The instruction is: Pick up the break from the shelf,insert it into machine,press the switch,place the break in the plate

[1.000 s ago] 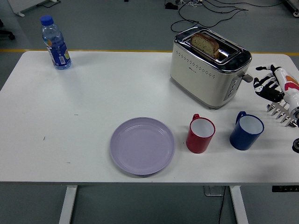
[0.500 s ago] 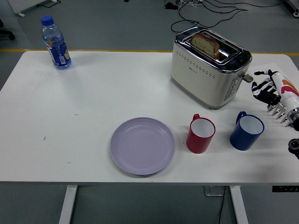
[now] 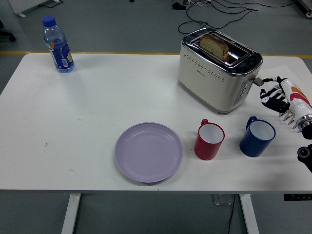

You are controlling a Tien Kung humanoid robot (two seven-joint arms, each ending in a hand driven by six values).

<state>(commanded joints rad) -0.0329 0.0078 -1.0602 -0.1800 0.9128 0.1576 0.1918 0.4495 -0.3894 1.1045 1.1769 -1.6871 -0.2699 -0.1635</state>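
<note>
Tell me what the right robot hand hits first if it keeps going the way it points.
The right robot hand points left at the toaster; its lever likely comes first, though depth is unclear.

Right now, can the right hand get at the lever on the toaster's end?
Probably yes. The right hand is beside the toaster, close to its lever, with only bare table between; the blue mug stands nearer, out of the way.

1. The toaster [image 3: 217, 70], just left of the right hand [image 3: 274, 95], bears a small dark mark on its cream side, too small to read.
2. The water bottle [image 3: 58, 45], far left of that hand, has a blue label with illegible print.
</note>
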